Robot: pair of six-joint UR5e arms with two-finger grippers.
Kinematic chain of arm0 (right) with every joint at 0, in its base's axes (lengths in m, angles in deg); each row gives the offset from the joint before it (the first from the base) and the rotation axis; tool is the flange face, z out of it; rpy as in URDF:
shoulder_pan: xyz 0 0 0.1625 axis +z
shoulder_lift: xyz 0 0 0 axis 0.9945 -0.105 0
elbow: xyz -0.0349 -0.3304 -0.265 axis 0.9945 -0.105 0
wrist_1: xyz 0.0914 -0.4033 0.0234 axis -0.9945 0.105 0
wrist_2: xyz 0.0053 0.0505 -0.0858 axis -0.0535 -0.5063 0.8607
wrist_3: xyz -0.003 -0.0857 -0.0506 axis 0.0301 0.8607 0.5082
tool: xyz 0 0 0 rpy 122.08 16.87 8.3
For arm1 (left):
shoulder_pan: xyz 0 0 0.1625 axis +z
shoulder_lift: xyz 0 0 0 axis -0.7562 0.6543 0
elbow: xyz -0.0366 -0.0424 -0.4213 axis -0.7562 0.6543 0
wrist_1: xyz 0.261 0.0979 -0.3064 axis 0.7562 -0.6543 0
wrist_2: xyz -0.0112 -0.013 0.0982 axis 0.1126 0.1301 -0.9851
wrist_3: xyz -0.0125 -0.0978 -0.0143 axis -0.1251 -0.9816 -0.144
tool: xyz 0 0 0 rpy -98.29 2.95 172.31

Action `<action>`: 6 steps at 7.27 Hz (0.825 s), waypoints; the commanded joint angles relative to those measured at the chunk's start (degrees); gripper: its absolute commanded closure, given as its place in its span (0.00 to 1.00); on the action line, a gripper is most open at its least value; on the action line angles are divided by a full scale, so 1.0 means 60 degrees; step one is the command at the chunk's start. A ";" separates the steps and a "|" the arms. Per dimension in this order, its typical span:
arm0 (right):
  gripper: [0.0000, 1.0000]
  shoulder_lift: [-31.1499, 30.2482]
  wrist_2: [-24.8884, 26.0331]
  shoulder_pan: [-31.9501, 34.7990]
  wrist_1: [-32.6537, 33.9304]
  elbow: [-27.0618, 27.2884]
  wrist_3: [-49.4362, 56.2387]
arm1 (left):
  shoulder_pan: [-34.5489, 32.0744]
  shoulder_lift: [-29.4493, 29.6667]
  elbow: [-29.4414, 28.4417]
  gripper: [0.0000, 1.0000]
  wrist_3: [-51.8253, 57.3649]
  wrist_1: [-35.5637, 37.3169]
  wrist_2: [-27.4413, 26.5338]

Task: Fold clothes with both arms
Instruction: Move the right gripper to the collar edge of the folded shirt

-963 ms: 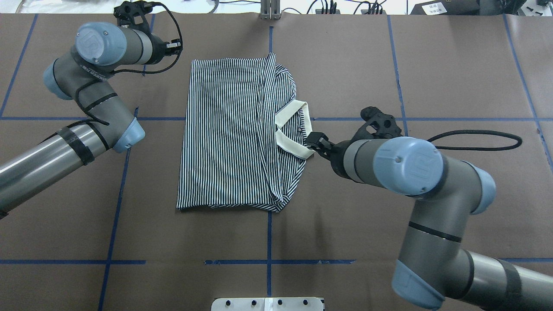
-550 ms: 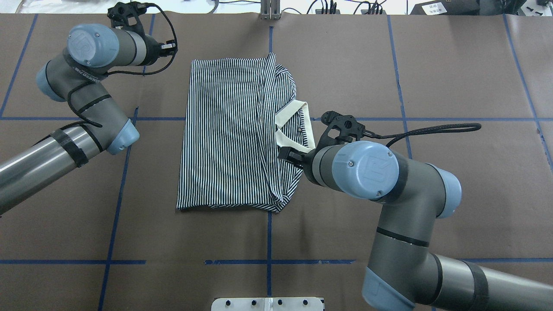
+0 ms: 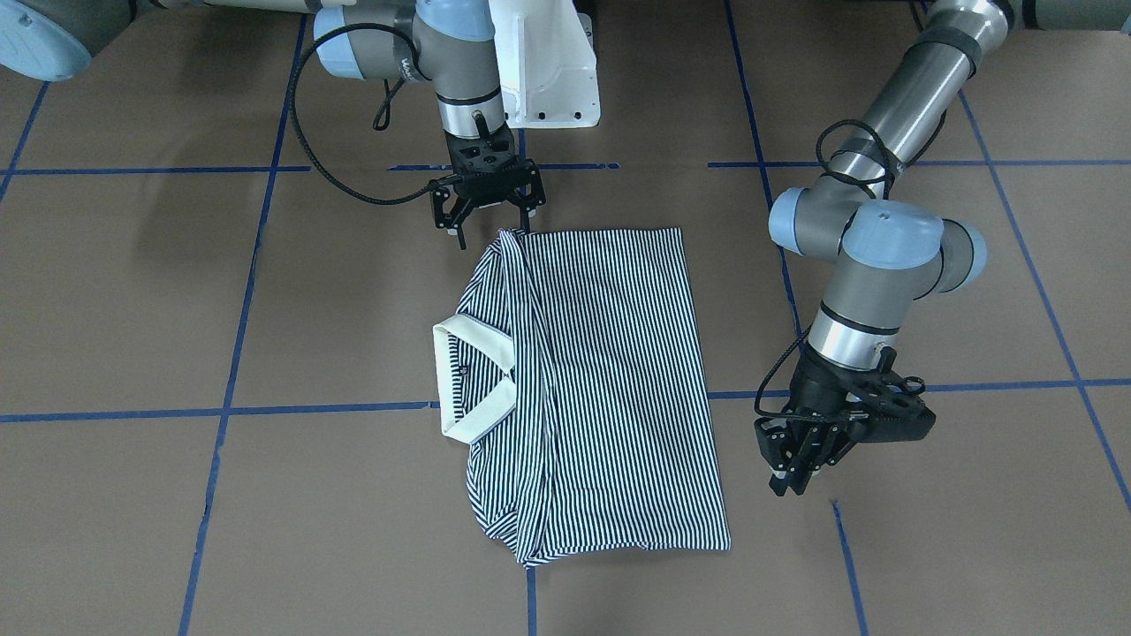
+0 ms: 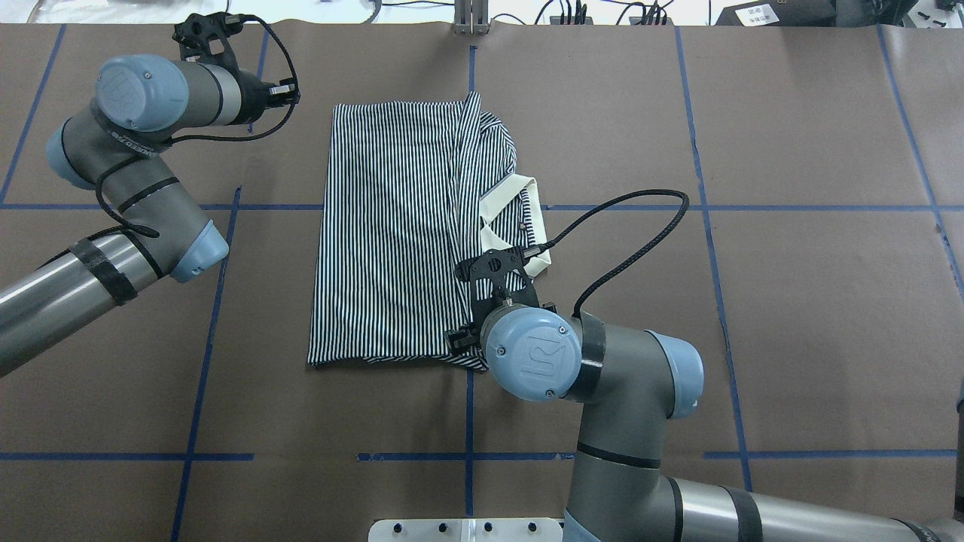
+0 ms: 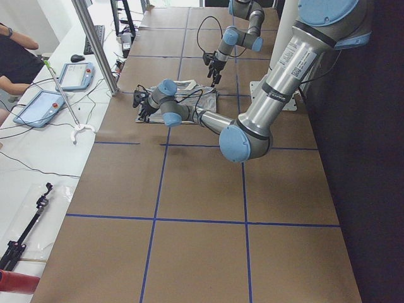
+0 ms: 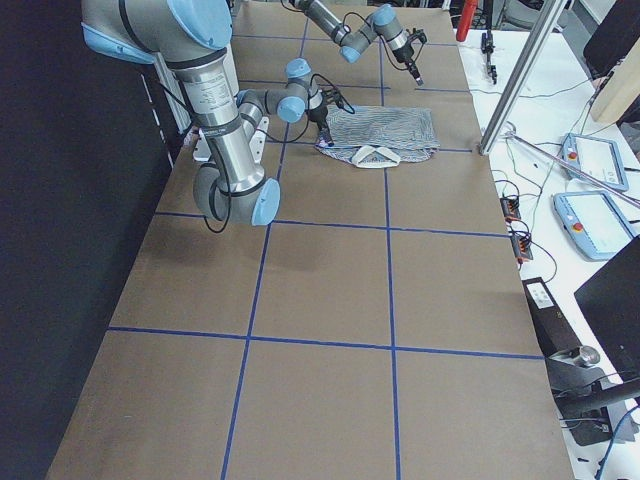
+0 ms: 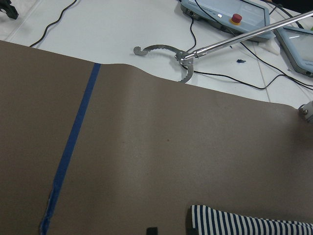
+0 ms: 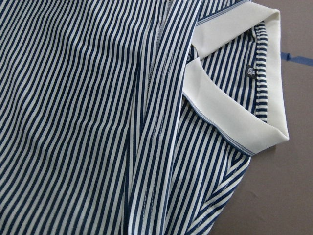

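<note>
Already folded in half across with its hem brought up near the collar, the short-sleeved, navy-and-white striped polo shirt lies flat in the middle of the brown paper-covered bench — plain cream collar toward the robot's right, folded edge toward its left. The black two-finger right end effector hangs over the shoulder corner nearest the robot's base, fingers spread wide with nothing between them. The black left end effector hovers just off the folded edge's far corner, apart from the cloth; its fingers are only partly open. Thin knit like this should be light, limp and apt to slide on paper — it would sag and come unfolded if lifted by one point. The best hold, I judge, is a pinch through every layer at the two corners of one end, both arms lifting together. The stiffer collar offers a firmer edge but would likely drag the folds askew.
</note>
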 commanded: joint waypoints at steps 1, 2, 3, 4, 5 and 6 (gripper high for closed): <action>0.00 0.0156 0.0167 -0.0139 -0.0017 -0.0365 0.0403 | 0.0024 -0.0017 0.0030 0.66 -0.0009 -0.0011 0.0000; 0.00 0.0171 0.0181 -0.0198 -0.0032 -0.0395 0.0374 | 0.0038 -0.0017 0.0030 0.65 -0.0009 -0.0011 0.0000; 0.00 0.0186 0.0181 -0.0227 -0.0032 -0.0454 0.0345 | 0.0053 -0.0032 0.0030 0.65 -0.0009 -0.0011 0.0000; 0.00 0.0186 0.0196 -0.0228 -0.0047 -0.0512 0.0345 | 0.0068 -0.0032 0.0030 0.65 -0.0009 -0.0011 0.0015; 0.00 0.0186 0.0196 -0.0228 -0.0061 -0.0585 0.0345 | 0.0082 -0.0032 0.0030 0.65 -0.0009 -0.0011 0.0015; 0.00 0.0186 0.0196 -0.0228 -0.0076 -0.0601 0.0374 | 0.0082 -0.0046 0.0030 0.65 -0.0009 0.0003 0.0015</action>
